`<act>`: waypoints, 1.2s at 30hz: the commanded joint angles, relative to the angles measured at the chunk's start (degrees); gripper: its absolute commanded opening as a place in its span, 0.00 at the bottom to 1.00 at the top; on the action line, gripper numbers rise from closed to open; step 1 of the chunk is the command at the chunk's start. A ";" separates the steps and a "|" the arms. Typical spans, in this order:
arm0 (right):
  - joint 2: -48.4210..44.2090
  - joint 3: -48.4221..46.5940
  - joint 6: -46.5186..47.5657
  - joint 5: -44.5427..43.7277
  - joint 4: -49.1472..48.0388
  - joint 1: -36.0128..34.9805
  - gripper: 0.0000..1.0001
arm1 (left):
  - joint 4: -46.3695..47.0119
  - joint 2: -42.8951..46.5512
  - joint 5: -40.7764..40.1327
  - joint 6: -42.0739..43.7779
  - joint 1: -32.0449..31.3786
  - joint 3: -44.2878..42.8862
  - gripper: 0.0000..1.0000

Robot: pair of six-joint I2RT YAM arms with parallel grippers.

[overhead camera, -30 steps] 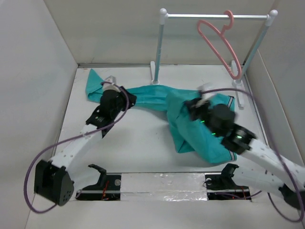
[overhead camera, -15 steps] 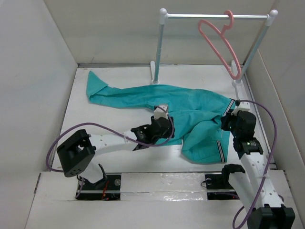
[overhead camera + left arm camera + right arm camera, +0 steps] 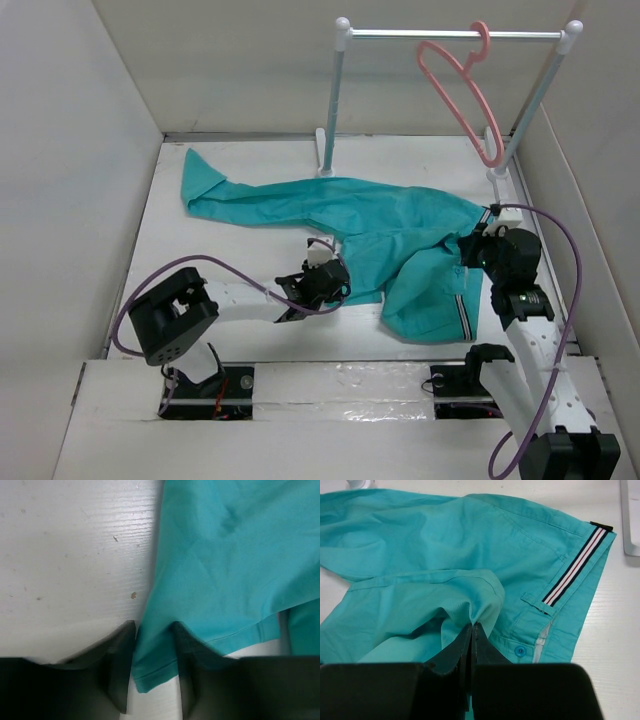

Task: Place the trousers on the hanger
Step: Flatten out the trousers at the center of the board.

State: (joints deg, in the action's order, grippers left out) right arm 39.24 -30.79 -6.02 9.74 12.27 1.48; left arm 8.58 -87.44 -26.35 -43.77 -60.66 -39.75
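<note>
The teal trousers (image 3: pixel 400 225) lie spread on the white table, one leg reaching to the back left and the other folded toward the front. The striped waistband (image 3: pixel 575 567) is at their right end. The pink hanger (image 3: pixel 462 95) hangs by its hook on the rail at the back right. My left gripper (image 3: pixel 338 278) is low at the front hem; in the left wrist view it (image 3: pixel 154 630) is open, its fingers straddling a hem corner of the trousers (image 3: pixel 220 555). My right gripper (image 3: pixel 468 250) is shut on a raised fold of the trousers (image 3: pixel 470 555) near the waist, as the right wrist view (image 3: pixel 472 626) shows.
The white-and-grey rail stand (image 3: pixel 335 90) stands at the back, its feet on the table near the trousers. Grey walls enclose the table on the left, back and right. A raised strip with the arm bases (image 3: pixel 340 385) runs along the near edge.
A second ago both arms reached out over bunched trousers; now they are drawn back and the cloth lies flatter. In the last half second the left gripper slid slightly left and the right gripper edged left onto the cloth.
</note>
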 commanded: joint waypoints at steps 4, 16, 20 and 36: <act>-0.13 -1.64 1.01 2.12 -2.96 0.46 0.00 | 1.46 0.33 -2.54 0.17 -0.07 -2.33 0.00; 8.21 -3.49 2.42 2.48 -5.06 -13.59 0.50 | -52.15 35.92 -35.50 -6.93 -0.60 -20.01 0.00; 10.59 -4.72 2.15 2.83 -6.91 -13.60 0.70 | -62.34 41.64 -36.93 -12.21 1.33 -20.72 0.00; 20.40 -4.46 -4.43 -3.24 -14.46 11.96 0.04 | -45.53 56.06 -49.06 9.65 14.08 -26.62 0.25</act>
State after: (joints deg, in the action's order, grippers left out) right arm 56.12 -33.76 -8.03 7.22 3.22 10.00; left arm -47.05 -31.31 -69.08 -41.82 -47.05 -67.29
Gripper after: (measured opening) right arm 0.039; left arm 0.194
